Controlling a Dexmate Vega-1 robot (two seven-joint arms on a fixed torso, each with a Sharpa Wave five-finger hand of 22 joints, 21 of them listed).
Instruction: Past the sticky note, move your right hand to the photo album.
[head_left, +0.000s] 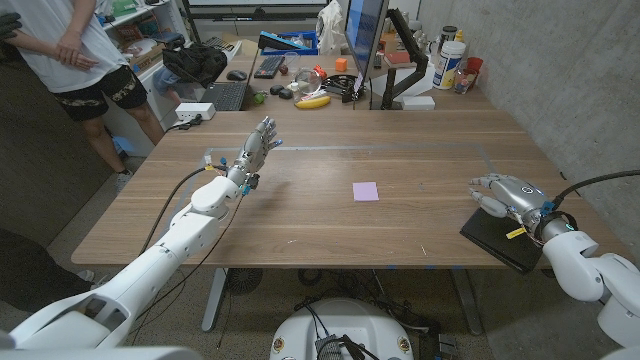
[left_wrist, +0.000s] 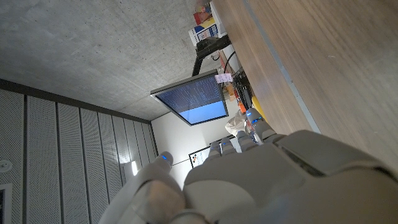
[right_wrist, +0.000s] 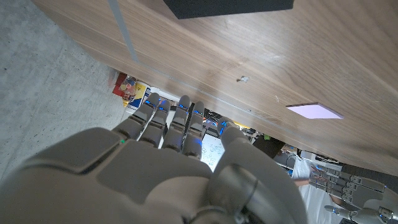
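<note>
The album (head_left: 500, 240) lies at the table's (head_left: 330, 240) near right corner, dark and flat. We see our right hand (head_left: 505, 193) over its far edge, fingers loosely spread, holding nothing. The sticky note (head_left: 366, 191) lies well left of it. Our left hand (head_left: 256, 146) hovers far left, fingers apart.

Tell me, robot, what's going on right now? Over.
Left robot hand open, raised over table. Right robot hand open, above photo album, holding nothing. Sticky note mid-table, apart from both. Nothing in the way.
</note>
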